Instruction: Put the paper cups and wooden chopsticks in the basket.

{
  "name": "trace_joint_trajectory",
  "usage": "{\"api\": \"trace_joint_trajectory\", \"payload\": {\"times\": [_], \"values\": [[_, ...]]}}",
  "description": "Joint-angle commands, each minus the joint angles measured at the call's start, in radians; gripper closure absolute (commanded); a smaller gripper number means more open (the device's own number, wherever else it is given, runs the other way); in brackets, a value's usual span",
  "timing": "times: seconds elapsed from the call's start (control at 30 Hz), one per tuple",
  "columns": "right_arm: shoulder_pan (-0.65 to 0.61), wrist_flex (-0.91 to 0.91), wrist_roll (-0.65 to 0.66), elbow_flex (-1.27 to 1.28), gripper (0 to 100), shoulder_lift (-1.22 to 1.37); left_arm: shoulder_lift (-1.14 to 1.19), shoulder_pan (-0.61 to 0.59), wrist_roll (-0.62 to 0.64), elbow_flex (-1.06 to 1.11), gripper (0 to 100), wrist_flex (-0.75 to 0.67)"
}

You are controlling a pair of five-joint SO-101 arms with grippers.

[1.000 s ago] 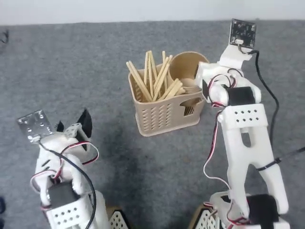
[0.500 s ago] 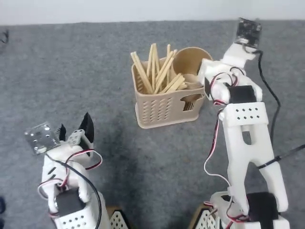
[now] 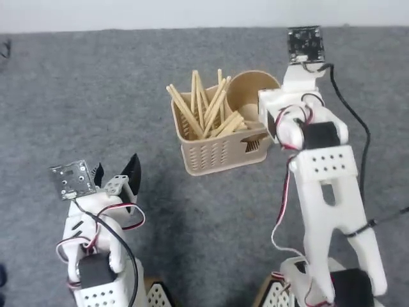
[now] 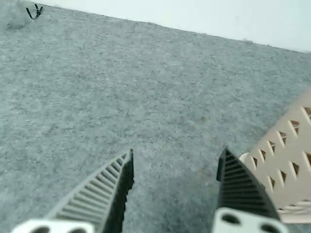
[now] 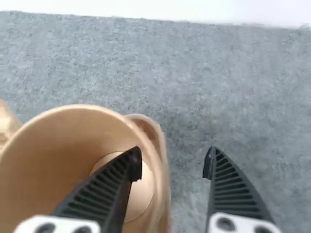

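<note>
Currently, the right gripper (image 5: 173,155) is hanging over the far right end of the basket (image 3: 214,153) with its jaws apart and clamped on nothing. In the right wrist view, one finger is reaching inside the paper cup (image 5: 58,155) while the other is sitting outside, so the cup wall is lying between them. Whether either finger is touching the wall cannot be told.

The paper cup is standing upright in the basket, its rim rising above the basket wall. The wooden chopsticks (image 3: 204,109) are leaning loosely in the other compartment and fanning out past the rim. The basket is resting on the grey worktop (image 3: 96,83). No loose cup or chopstick is showing on the worktop, so the task is judged nearly complete.

The left gripper (image 4: 176,158) is hovering over bare worktop with its jaws apart and empty, and a corner of the basket is lying just beside one finger.

Hazards from this position:
- Sideways withdrawal risks the inner finger hooking the cup and dragging it out or tipping the basket.
- Tipping risks the chopsticks spilling.
- Closing the jaws risks crushing the thin wall.
</note>
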Motion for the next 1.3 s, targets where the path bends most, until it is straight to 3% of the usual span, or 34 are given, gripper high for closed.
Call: {"api": "trace_joint_trajectory", "payload": {"times": [0.0, 0.27, 0.47, 0.87, 0.97, 1.13, 1.27], "values": [[-0.021, 0.013, 0.057, -0.020, 78.6, -0.097, -0.009, 0.006, -0.012, -0.005, 74, 0.005], [-0.033, 0.016, 0.104, -0.123, 78.9, -0.110, -0.008, 0.006, -0.012, -0.004, 74, 0.006], [-0.035, 0.124, 0.167, -0.330, 79.0, -0.110, -0.008, 0.008, -0.012, 0.005, 74, 0.002], [0.010, 0.552, 0.183, -0.792, 79.0, -0.091, -0.008, 0.029, -0.086, 0.056, 74, -0.046], [0.056, 0.653, 0.184, -0.825, 79.0, -0.159, -0.008, 0.026, -0.150, 0.099, 74, -0.095], [0.151, 0.814, 0.186, -0.822, 79.0, -0.308, -0.009, 0.029, -0.201, 0.116, 73, -0.054], [0.183, 0.909, 0.264, -0.795, 79.0, -0.429, -0.005, 0.029, -0.259, 0.153, 73, -0.040]]}}
